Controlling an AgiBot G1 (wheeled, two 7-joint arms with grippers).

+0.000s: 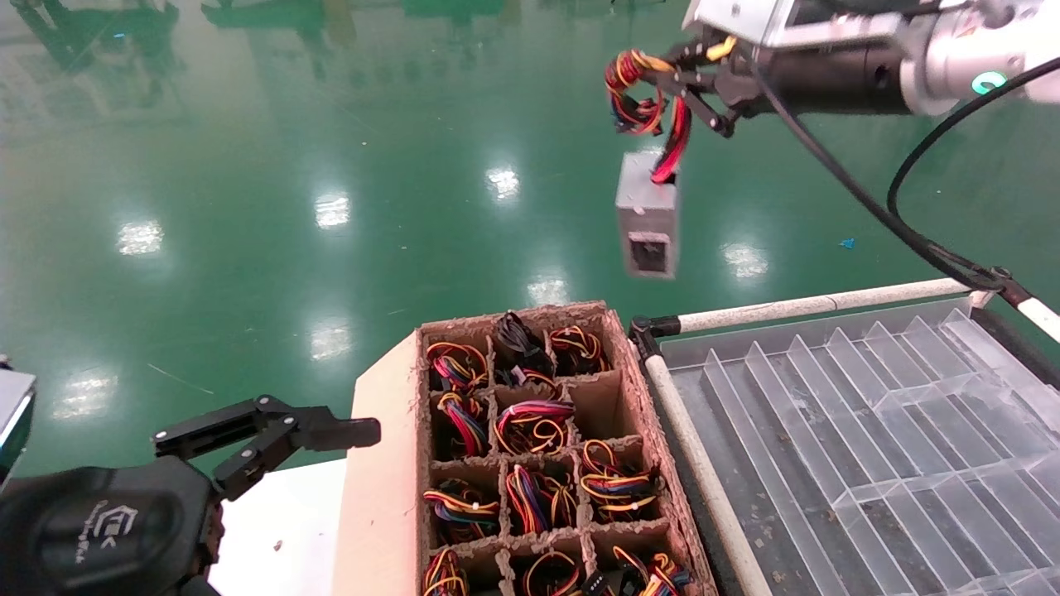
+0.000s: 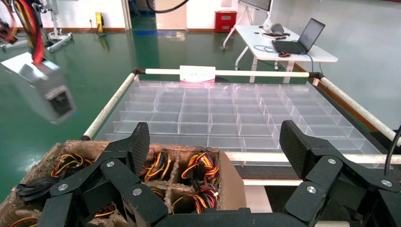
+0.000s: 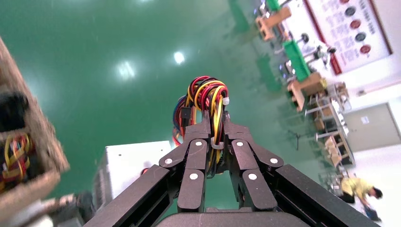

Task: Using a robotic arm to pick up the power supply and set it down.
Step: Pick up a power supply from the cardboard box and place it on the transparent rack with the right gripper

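Note:
The power supply, a small silver-grey metal box, hangs in the air above the green floor, beyond the cardboard crate. It dangles by its bundle of red, yellow and black wires. My right gripper is shut on that bundle at the top right of the head view. In the right wrist view the wires pass between the closed fingers and the box shows below them. The box also appears in the left wrist view. My left gripper stands open near the crate's near left side.
A cardboard crate with divided cells holds several wire bundles. To its right lies a clear plastic divider tray framed by white rails. In the left wrist view a table with a laptop stands far off on the green floor.

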